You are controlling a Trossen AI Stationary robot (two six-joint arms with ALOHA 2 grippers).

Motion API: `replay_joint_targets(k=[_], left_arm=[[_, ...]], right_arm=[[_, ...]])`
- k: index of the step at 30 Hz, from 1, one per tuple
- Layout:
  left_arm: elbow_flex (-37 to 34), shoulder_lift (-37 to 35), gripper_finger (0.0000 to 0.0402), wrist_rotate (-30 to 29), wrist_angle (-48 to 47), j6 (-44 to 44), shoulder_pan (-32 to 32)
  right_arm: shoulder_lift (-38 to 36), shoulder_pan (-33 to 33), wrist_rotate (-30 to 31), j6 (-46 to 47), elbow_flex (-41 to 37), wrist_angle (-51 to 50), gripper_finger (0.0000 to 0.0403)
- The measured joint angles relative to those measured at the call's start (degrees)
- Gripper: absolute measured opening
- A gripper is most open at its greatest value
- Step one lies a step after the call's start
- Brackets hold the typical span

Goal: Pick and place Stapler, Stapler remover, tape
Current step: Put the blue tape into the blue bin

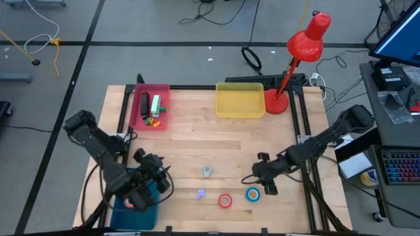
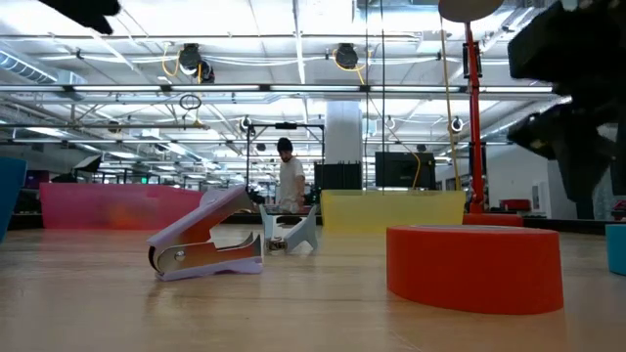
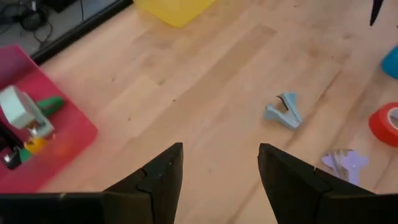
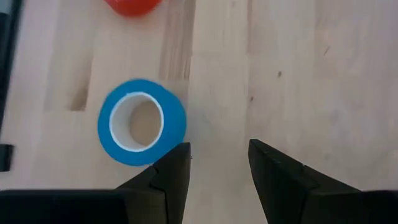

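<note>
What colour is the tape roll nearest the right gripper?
Blue, with a white inner core; the tape roll shows best in the right wrist view.

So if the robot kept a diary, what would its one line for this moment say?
right gripper: open, above blue tape | left gripper: open, empty, over blue tray | red tape: on table

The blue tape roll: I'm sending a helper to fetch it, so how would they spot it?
On the wooden table, look along the near edge, right of centre, beside the right arm's tool. The blue tape roll lies flat, alone in being blue; the red tape roll is just left.
</note>
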Motion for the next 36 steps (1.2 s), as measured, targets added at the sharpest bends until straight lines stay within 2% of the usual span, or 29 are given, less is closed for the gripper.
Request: replay_joint_targets(k=[6,13,17,28,36], left_arm=[[0.0,0.0,0.0209,-0.1,4.76,8.98,3.2],[0.0,0.02,0.0209,-0.11,9.3,17.41,5.87],[0.0,0.02,0.0209,-0.11,9.71,19.14,6.74],[0.0,0.02,0.0209,-0.09,10.22,20.61,7.33],[0.0,0.02,0.0209,-0.09,10.39,20.56,7.33]], right_arm=[[4.3,0.0,-3.8,3.77,0.58,1.18,0.0155],[4.83,-0.02,-4.94,5.98,0.58,5.66,0.0155],[4.83,0.18,-6.92,7.93,0.58,7.38,0.0155],[4.97,3.42,-1.89,11.55,0.52,6.51,0.0155],[13.02,4.51,-1.02,13.53,0.73,9.07,0.0155]])
